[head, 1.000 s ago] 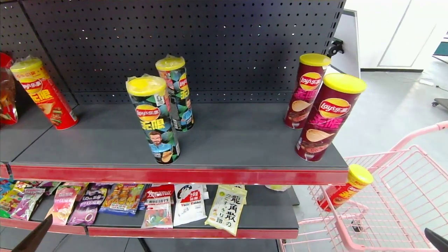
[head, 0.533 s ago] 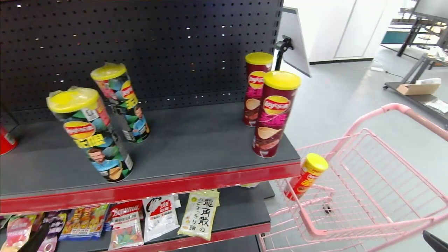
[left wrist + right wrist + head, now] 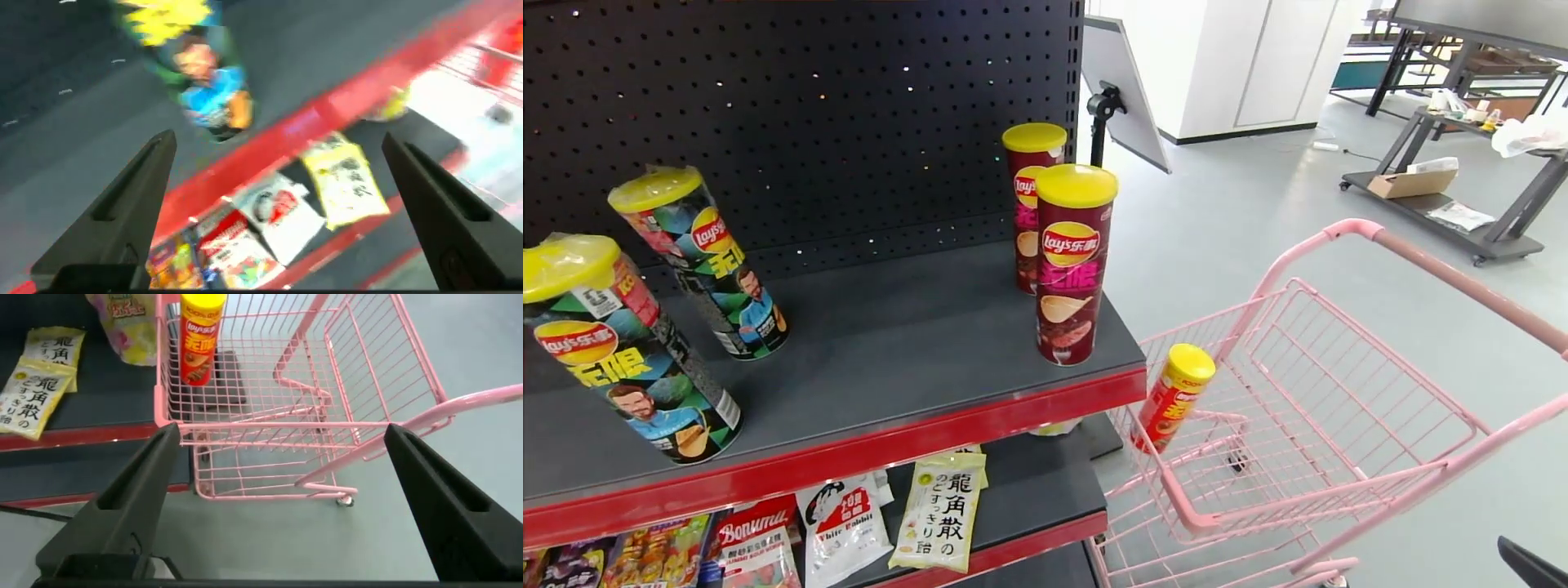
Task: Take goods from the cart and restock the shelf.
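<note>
One shelf (image 3: 890, 343): a dark board with a red front edge, on which four cans are stood upright.
Cart (image 3: 1445, 282): pink wire, parked just beside the shelf's end.
Left gripper (image 3: 278, 220): its fingers are spread wide with nothing between them; it is held before the shelf's red edge, near the front multicoloured can (image 3: 621, 351).
Right gripper (image 3: 278, 506): its fingers are likewise spread and empty; it is held outside the cart, above the floor.
Red can (image 3: 1174, 398): yellow-lidded, leaned in the cart's corner nearest the shelf, well apart from the right gripper, beyond the cart's near rim.
Maroon cans (image 3: 1074, 269): two, set one behind the other at the shelf's cart end.
Rear multicoloured can (image 3: 698, 261): placed by the pegboard.
Head view: the top board and its cans are shown.
Right wrist view: the red can (image 3: 201, 339) is seen from above, along with the cart's wheel (image 3: 347, 501).
Snack packets (image 3: 939, 510): laid flat on the lower shelf (image 3: 1045, 482).
</note>
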Controlling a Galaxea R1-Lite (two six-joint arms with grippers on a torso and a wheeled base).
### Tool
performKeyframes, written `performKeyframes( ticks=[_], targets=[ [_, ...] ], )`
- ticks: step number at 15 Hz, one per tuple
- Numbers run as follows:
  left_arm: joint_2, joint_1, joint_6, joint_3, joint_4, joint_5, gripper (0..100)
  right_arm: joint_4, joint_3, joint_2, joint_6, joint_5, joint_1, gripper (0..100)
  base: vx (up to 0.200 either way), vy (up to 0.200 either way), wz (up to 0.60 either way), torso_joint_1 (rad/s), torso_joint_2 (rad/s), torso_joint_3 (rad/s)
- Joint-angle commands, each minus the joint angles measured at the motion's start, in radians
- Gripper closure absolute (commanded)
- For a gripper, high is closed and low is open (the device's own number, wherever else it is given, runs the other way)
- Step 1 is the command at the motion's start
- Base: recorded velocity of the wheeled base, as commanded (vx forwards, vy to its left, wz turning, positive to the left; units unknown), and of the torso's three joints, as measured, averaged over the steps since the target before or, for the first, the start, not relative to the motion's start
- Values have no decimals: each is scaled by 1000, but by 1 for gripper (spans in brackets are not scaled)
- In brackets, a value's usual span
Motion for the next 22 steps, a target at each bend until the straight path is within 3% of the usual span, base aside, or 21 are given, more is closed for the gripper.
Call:
performKeyframes(
  ticks=[1,4,17,20,22],
  targets=[
    [-93,-1,-3,-4,56,-44,0,0,0,15,0,-3,-3,0,0,0,0,-32,71,61],
    [-174,-1,-4,-1,136,-48,0,0,9,18,0,-3,-3,0,0,0,0,-126,326,196],
    [-188,1,-17,-1,136,-39,0,-16,-17,156,9,1,-3,0,0,0,0,-155,449,289],
    [-182,1,-17,-1,136,-36,0,-195,-77,400,116,6,2,0,0,0,0,-21,78,49],
    [-176,1,-17,-4,136,-36,0,-434,-77,593,204,7,23,0,0,0,0,0,0,0]
  ],
)
